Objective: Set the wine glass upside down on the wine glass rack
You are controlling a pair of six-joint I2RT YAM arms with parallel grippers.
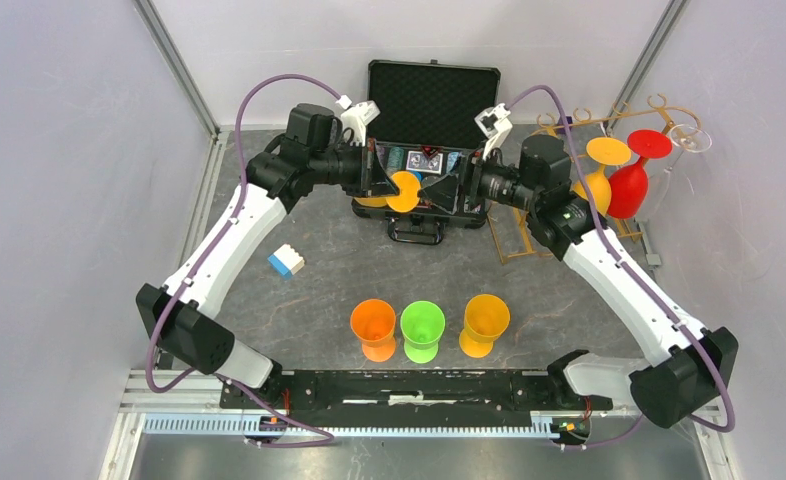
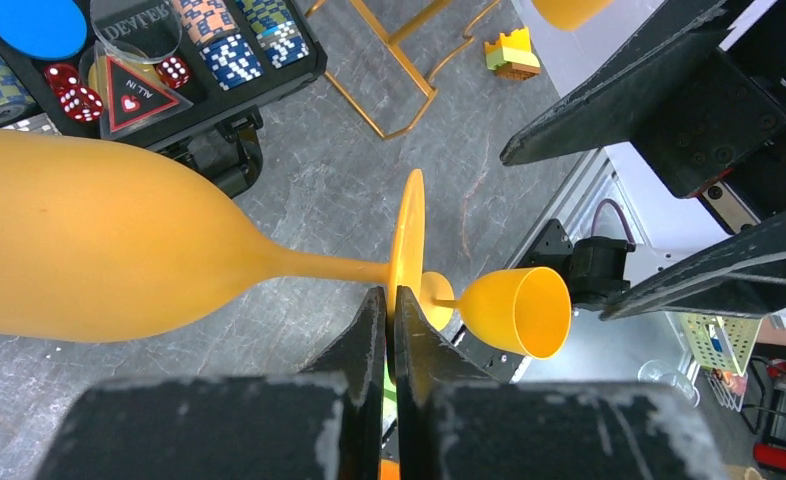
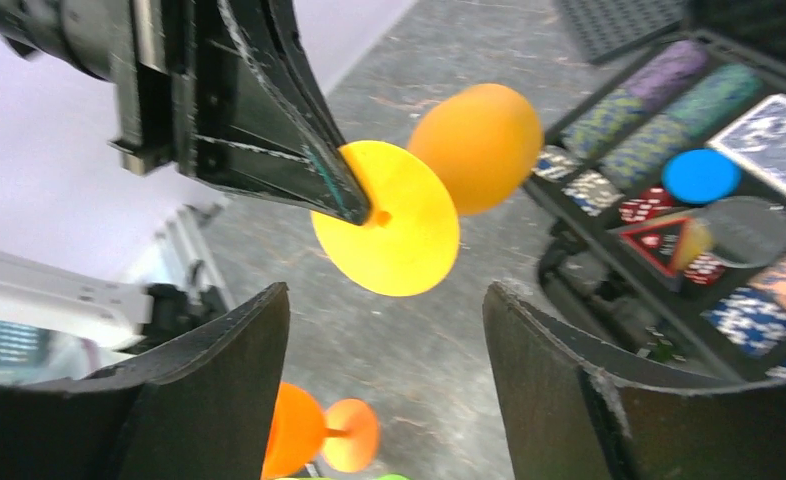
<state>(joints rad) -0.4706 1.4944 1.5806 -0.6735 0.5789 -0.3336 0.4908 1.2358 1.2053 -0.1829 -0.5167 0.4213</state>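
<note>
A yellow-orange wine glass [image 1: 403, 190] is held tilted in the air, foot up, in front of the poker case. My left gripper [image 2: 390, 300] is shut on the rim of its foot disc [image 2: 407, 250], and its bowl [image 2: 79, 240] points down to the left. Facing it, my right gripper [image 3: 384, 295] is open, just short of the foot disc [image 3: 399, 235] and not touching it. The gold wire wine glass rack [image 1: 497, 240] stands at the back right, behind the right arm. On it hang a yellow glass [image 1: 599, 170], a red glass [image 1: 634, 180] and a clear glass [image 1: 684, 140], all upside down.
The open black poker chip case [image 1: 434, 100] sits at the back centre. An orange glass [image 1: 374, 325], a green glass [image 1: 421, 328] and a yellow glass [image 1: 484, 322] stand in a row near the arm bases. A blue and white block [image 1: 287, 262] lies to the left.
</note>
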